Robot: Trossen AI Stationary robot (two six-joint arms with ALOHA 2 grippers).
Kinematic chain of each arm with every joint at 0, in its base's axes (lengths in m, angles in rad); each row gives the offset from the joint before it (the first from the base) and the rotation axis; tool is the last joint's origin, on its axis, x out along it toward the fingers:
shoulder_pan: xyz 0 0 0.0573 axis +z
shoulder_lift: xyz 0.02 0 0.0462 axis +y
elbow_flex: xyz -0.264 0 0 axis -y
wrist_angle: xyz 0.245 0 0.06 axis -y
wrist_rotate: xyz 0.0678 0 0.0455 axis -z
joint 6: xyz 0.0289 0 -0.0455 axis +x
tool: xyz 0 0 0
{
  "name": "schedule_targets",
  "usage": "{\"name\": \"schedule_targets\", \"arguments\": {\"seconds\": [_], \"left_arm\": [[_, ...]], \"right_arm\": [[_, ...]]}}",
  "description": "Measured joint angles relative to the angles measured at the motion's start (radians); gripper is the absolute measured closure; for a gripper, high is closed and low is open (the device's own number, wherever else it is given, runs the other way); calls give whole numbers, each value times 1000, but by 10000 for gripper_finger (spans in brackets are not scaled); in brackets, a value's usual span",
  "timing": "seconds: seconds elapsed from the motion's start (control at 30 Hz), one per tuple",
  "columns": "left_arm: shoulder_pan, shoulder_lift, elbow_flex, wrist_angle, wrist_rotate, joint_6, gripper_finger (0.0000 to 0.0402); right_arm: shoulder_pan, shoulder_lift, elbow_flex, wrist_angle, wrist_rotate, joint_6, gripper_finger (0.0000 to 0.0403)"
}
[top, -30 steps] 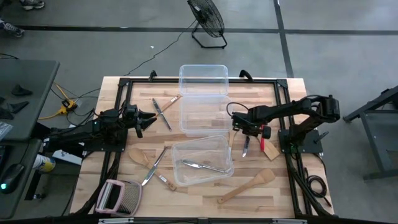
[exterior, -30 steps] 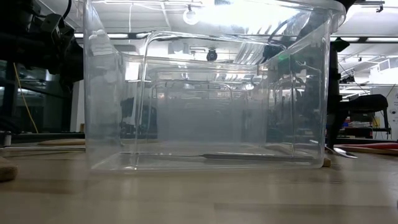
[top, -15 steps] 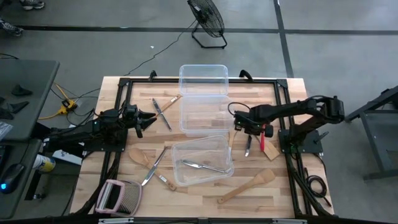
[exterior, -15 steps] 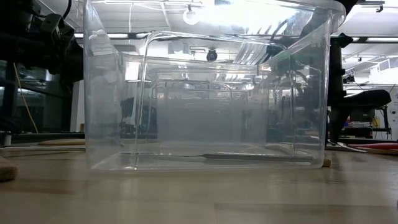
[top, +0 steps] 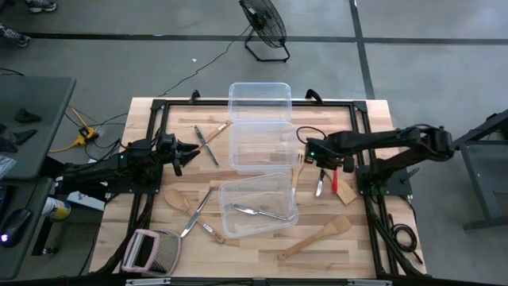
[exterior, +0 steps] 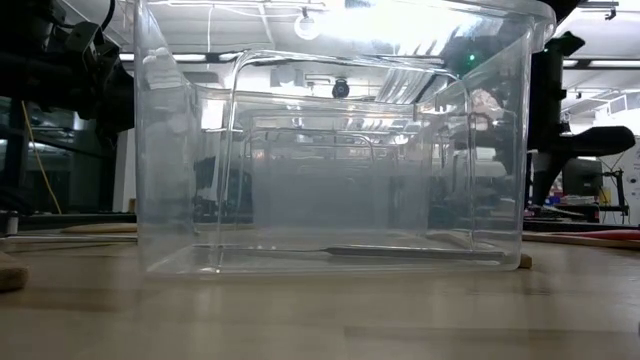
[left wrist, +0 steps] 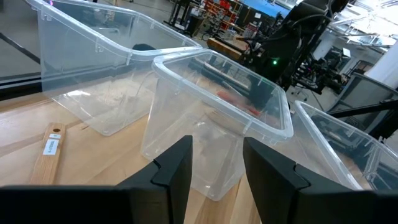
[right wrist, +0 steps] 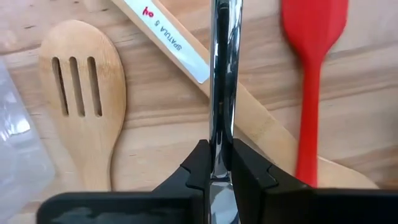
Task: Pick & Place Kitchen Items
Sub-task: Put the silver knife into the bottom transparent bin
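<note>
The right gripper (right wrist: pixel 219 167) is clamped on a silver utensil (right wrist: pixel 222 74), hanging it above the table's right side, over a slotted spoon (right wrist: pixel 81 87), a wooden spatula (right wrist: pixel 186 59) and a red spatula (right wrist: pixel 313 56) — just right of the near tub (top: pixel 258 205). To place it well, carry it level, clear the tub's rim, then release low inside. The left gripper (left wrist: pixel 214 158) waits at the table's left — jaws partly apart, empty.

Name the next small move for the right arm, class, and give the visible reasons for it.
Probably carry it left, over the near clear tub, before releasing. The right gripper is shut on a slim metal utensil, lifted above the slotted wooden spoon and red spatula, and that tub already holds cutlery.
</note>
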Motion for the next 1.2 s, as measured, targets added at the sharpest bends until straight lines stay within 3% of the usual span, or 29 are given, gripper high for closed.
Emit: {"name": "schedule_targets", "arguments": {"seconds": [0.33, 0.83, 1.2], "left_arm": [[0, 0, 0, 0, 0, 0, 258], [0, 0, 0, 0, 0, 0, 258], [0, 0, 0, 0, 0, 0, 258]], "right_arm": [[-4, -119, 1, -30, 42, -145, 369], [-11, -364, 2, -90, 63, -641, 369], [-10, -504, 21, 30, 11, -851, 369]]}}
